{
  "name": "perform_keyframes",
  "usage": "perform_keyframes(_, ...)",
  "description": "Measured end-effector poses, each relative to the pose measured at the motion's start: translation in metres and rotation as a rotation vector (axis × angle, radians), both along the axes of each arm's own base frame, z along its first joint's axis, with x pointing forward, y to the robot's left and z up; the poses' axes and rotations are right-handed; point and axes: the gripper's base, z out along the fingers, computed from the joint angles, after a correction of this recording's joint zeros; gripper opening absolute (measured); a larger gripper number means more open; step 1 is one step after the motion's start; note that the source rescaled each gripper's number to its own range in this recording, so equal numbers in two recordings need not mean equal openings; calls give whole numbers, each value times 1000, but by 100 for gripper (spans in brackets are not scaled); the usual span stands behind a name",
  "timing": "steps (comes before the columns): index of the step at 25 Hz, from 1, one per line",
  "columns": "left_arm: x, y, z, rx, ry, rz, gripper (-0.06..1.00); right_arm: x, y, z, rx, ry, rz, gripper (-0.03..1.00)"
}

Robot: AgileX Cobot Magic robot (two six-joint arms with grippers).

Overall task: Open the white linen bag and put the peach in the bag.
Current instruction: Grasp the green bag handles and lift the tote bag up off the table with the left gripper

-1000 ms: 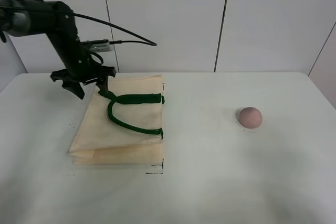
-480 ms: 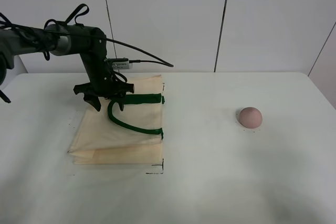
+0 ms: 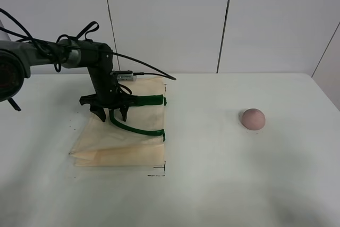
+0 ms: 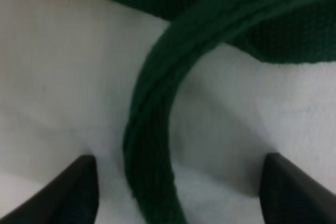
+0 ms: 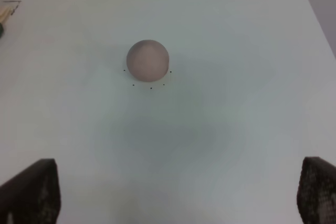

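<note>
Bag (image 3: 122, 144) laid flat at left of table (image 3: 212, 184); peach (image 3: 253, 118) set well apart at right, untouched. Left gripper (image 3: 110, 114) spread wide, lowered astride the green handle (image 4: 152, 145); nothing clamped. Right gripper (image 5: 174, 190) also spread, held back from the peach, pointing towards it. Risk: cloth pinched with the strap, or both layers lifted together, so the mouth is not opened. Fingertip contact with cloth cannot be judged; left wrist view blurred.

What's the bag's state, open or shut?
Shut: the white linen bag lies flat on the table, layers together, green handle resting on top, the open left hand above it.
</note>
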Motion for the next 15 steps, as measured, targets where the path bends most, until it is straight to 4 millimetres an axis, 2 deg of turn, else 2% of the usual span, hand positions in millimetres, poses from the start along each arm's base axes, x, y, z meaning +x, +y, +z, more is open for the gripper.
perform_keyframes(1,0,0,0,-1,0,5,79,0,0,0,0,0,0,100)
perform_keyframes(3,-1,-3,0,-5,1,5,50,0,0,0,0,0,0,100)
perform_keyframes(5,-1,-3,2,-2,-2,3,10,0,0,0,0,0,0,100)
perform_keyframes(6,-1,-3,4,2,-5,1,0,0,0,0,0,0,0,100)
perform_keyframes(10,-2,-1,14,17,-7,-4,0,0,0,0,0,0,0,100)
perform_keyframes(11,0,-1,22,17,-17,-4,0,0,0,0,0,0,0,100)
perform_keyframes(14,4,-2,65,8,-68,-8,0,0,0,0,0,0,0,100)
perform_keyframes(15,4,-2,86,1,-97,-18,0,0,0,0,0,0,0,100)
